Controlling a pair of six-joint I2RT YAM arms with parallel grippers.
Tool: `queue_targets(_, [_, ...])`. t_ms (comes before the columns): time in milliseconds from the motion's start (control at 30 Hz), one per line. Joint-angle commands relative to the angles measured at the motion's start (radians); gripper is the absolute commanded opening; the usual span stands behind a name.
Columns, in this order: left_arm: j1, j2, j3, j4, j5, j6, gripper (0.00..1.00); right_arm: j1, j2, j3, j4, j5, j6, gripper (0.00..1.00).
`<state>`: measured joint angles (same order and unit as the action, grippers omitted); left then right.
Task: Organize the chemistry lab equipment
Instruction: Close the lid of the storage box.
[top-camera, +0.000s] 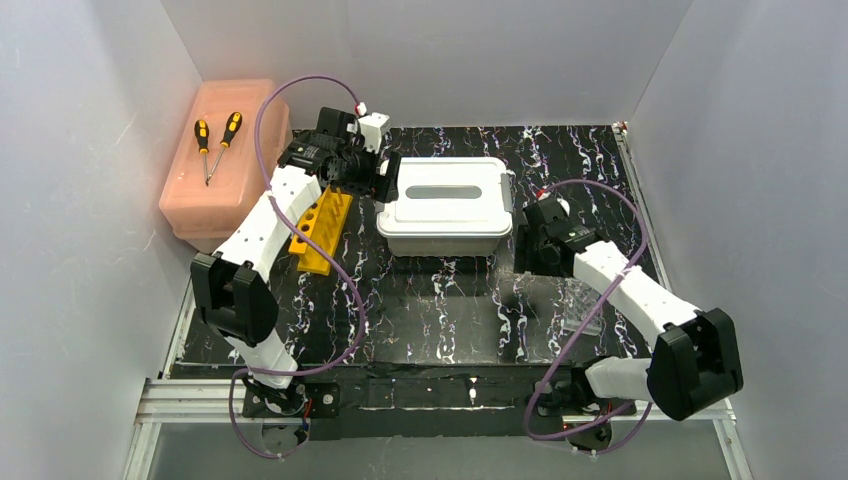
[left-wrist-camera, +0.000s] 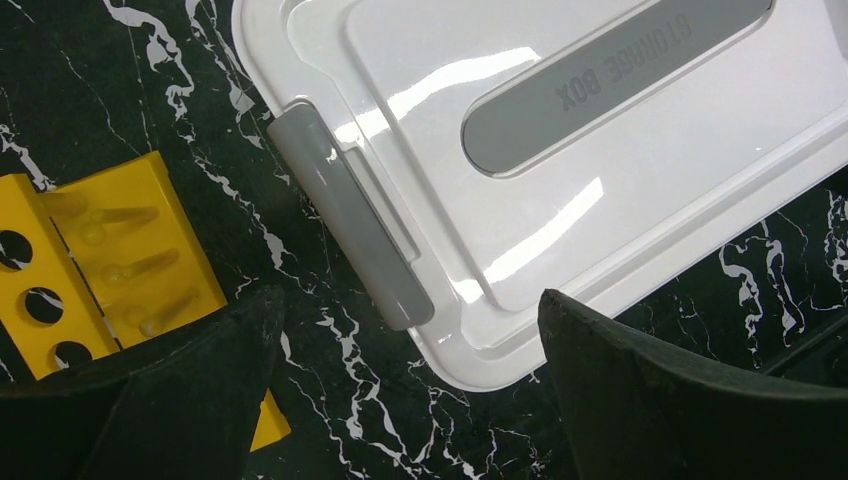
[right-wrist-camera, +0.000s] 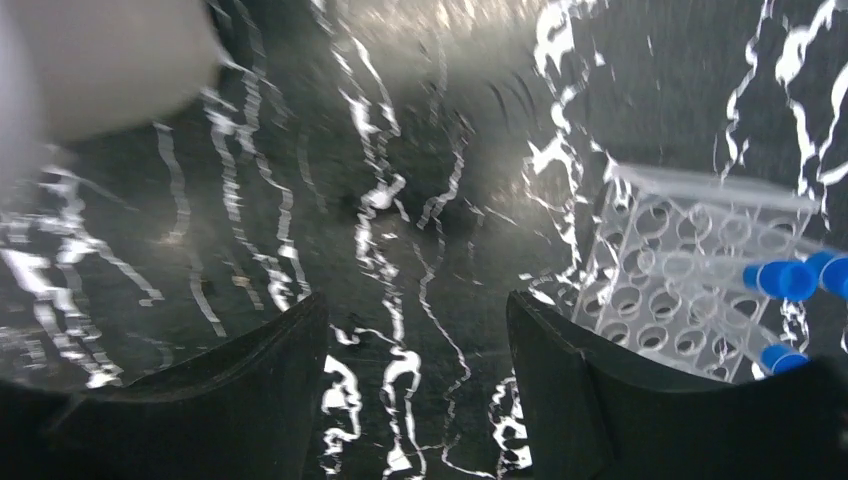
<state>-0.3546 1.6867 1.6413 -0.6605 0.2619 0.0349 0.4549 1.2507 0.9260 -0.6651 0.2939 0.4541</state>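
The left gripper (left-wrist-camera: 410, 325) hangs over the black marbled bench (top-camera: 440, 310) at the left end of a white storage box (top-camera: 445, 205). Its jaws are spread wide and hold nothing. The box's corner and the grey latch (left-wrist-camera: 350, 215) on its closed lid show in the gap between them. A grey handle (left-wrist-camera: 610, 85) lettered "STORAGE BOX" runs along the middle of the lid. The yellow slotted tube rack (top-camera: 322, 232) lies on the bench just left of the box, apart from it and partly under the left arm. The left wrist view shows a row of round holes along one step of it and short pegs on the next, with no tubes in the holes that show. The right gripper (right-wrist-camera: 418, 310) is low over the bench off the right end of the storage box. Its jaws are parted, with only bare bench between them. That view is blurred. Just to the right of the right gripper stands a clear plastic tube rack (right-wrist-camera: 680, 290) full of round holes, with blue-capped tubes (right-wrist-camera: 785, 280) at its far side. Whether they stand in the holes or lie across them cannot be told. At the far left, on the bench, a translucent pink box (top-camera: 190, 205) carries two screwdrivers (top-camera: 230, 130) side by side on its lid.
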Motion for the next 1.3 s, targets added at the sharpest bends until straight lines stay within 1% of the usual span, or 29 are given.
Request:
queue_targets(0, [0.008,-0.068,0.038,-0.058,-0.023,0.025,0.98,0.004,0.026,-0.062,-0.054,0.083,0.103,0.72])
queue_targets(100, [0.012,-0.081,0.034,-0.063,-0.031,0.035,0.98,0.002,0.038,-0.101,-0.052,0.123,0.127,0.72])
queue_targets(267, [0.016,-0.094,0.033,-0.077,-0.037,0.057,0.98,-0.013,0.08,-0.088,-0.074,0.18,0.151,0.72])
queue_targets(333, [0.018,-0.095,0.032,-0.08,-0.044,0.066,0.98,-0.031,0.108,-0.094,-0.078,0.209,0.163,0.73])
queue_targets(467, [0.03,-0.089,0.04,-0.091,-0.055,0.074,0.98,-0.093,0.18,-0.103,-0.072,0.234,0.176,0.79])
queue_targets(567, [0.039,-0.087,0.041,-0.095,-0.053,0.075,0.98,-0.15,0.214,-0.123,-0.044,0.242,0.169,0.81])
queue_targets(667, [0.047,-0.086,0.038,-0.1,-0.053,0.082,0.98,-0.212,0.2,-0.134,-0.016,0.253,0.153,0.82])
queue_targets(800, [0.058,-0.086,0.03,-0.1,-0.056,0.085,0.98,-0.288,0.168,-0.116,0.012,0.228,0.097,0.83])
queue_targets(867, [0.063,-0.088,0.03,-0.101,-0.056,0.084,0.98,-0.275,0.154,-0.08,0.014,0.195,0.062,0.84])
queue_targets(1000, [0.083,-0.086,0.051,-0.111,-0.056,0.073,0.98,-0.2,0.115,-0.02,0.052,0.136,0.042,0.87])
queue_targets(1100, [0.106,-0.077,0.083,-0.137,-0.041,0.061,0.98,-0.164,0.134,0.046,0.054,0.07,0.043,0.9])
queue_targets(1167, [0.121,-0.071,0.099,-0.151,-0.036,0.056,0.98,-0.15,0.148,0.091,0.06,0.026,0.042,0.98])
queue_targets(1267, [0.144,-0.062,0.111,-0.161,-0.039,0.043,0.98,-0.139,0.159,0.137,0.121,-0.015,0.032,0.98])
